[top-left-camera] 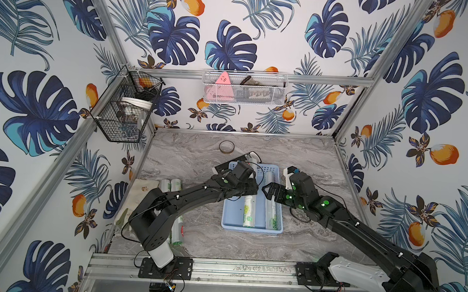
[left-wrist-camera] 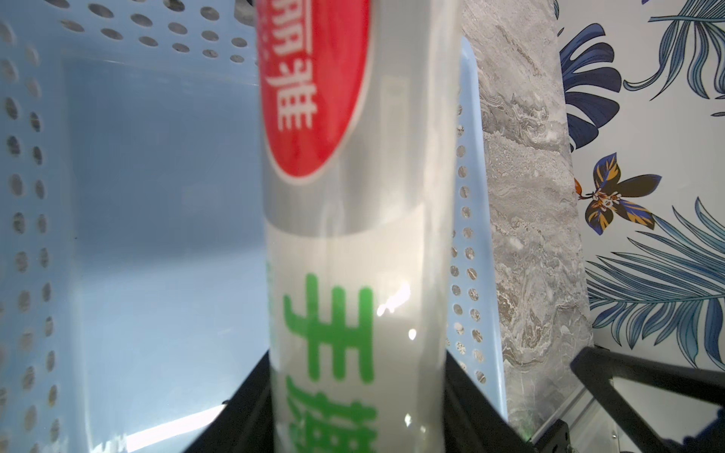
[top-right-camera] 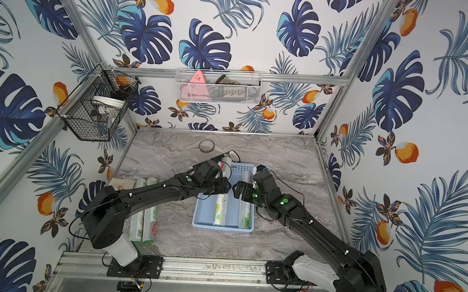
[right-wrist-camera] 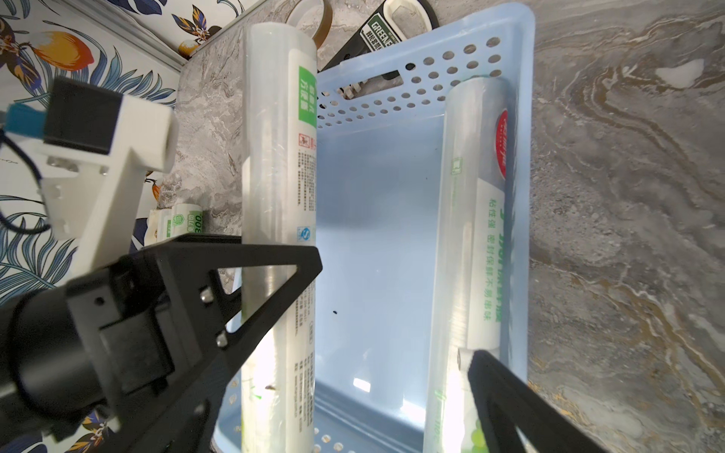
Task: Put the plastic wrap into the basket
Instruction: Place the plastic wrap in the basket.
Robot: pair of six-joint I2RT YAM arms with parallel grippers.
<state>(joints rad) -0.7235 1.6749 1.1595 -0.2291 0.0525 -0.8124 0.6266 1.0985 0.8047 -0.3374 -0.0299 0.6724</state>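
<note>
Now placing second roll (top-left-camera: 248, 211) in basket (top-left-camera: 251, 230): left gripper (top-left-camera: 248, 192) clamped on it, right gripper (top-left-camera: 269, 192) spread, empty. Next: seat far end, release.

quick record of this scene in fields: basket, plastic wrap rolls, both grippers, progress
light blue basket: holds one lying roll, along the side nearer the right arm
left gripper: shut on the held roll, which points lengthwise over the basket
right gripper: open, empty, above the basket
loose rolls: two, side by side on the marble table under the left arm, next to an off-white glove
progress: one roll in, one in the gripper, two not yet moved
</note>
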